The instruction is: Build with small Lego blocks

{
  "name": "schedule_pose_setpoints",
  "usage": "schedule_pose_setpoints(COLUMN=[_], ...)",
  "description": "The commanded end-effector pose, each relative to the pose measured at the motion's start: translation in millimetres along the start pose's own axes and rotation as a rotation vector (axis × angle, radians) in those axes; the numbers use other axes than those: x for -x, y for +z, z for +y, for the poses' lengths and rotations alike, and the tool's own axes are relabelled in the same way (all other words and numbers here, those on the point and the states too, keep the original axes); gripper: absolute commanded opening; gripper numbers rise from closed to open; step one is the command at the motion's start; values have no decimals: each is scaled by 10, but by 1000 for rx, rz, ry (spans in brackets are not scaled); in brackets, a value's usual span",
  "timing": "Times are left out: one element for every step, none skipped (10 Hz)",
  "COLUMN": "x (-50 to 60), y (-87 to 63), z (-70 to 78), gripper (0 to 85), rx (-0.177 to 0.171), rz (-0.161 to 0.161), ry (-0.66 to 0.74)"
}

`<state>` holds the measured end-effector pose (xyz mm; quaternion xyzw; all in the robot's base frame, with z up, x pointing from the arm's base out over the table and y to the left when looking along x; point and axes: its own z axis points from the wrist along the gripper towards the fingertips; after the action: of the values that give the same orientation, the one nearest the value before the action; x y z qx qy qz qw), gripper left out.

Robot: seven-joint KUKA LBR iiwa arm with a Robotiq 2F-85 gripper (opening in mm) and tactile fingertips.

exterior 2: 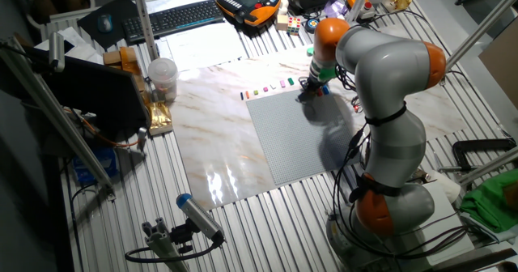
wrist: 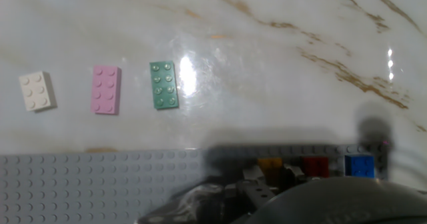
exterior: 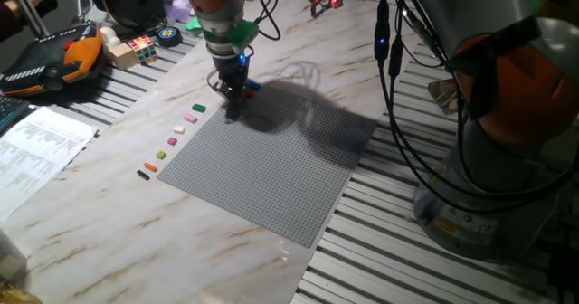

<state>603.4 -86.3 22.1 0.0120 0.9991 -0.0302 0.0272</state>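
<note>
My gripper (exterior: 237,90) is low over the far corner of the grey baseplate (exterior: 271,168). In the hand view its dark, blurred fingers (wrist: 267,187) sit right at a yellow brick (wrist: 270,164). That brick stands on the plate's edge (wrist: 100,184) beside a red brick (wrist: 315,165) and a blue brick (wrist: 361,165). I cannot tell whether the jaws grip the yellow brick. A green brick (wrist: 163,85), a pink brick (wrist: 106,89) and a white brick (wrist: 35,91) lie loose on the marble. The same row (exterior: 172,141) runs on along the plate's left edge, with purple, orange and black bricks.
A multicoloured puzzle cube (exterior: 142,47), an orange-and-black pendant (exterior: 54,61) and printed papers (exterior: 36,150) lie to the left. Black cables (exterior: 398,87) hang at the right by the arm's base (exterior: 488,195). A keyboard (exterior 2: 174,17) and a cup (exterior 2: 162,76) stand beyond the marble.
</note>
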Motion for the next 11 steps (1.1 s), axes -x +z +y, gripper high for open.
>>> schedule_pose_setpoints(x=[5,10,17,15,11,11,10,4,0,0,0], y=[5,3,0,-1,-3,1,2,2,8,9,10], z=[-1,-2,-4,-4,-3,0,1,4,9,9,11], gripper=[7,7,7,7,7,7,7,7,7,7,7], rx=[0,0,0,0,0,-2,-2,0,1,2,2], rz=[-1,-1,-1,-1,-1,-1,-1,-1,-2,-4,-5], ry=[0,0,0,0,0,1,1,2,5,5,6])
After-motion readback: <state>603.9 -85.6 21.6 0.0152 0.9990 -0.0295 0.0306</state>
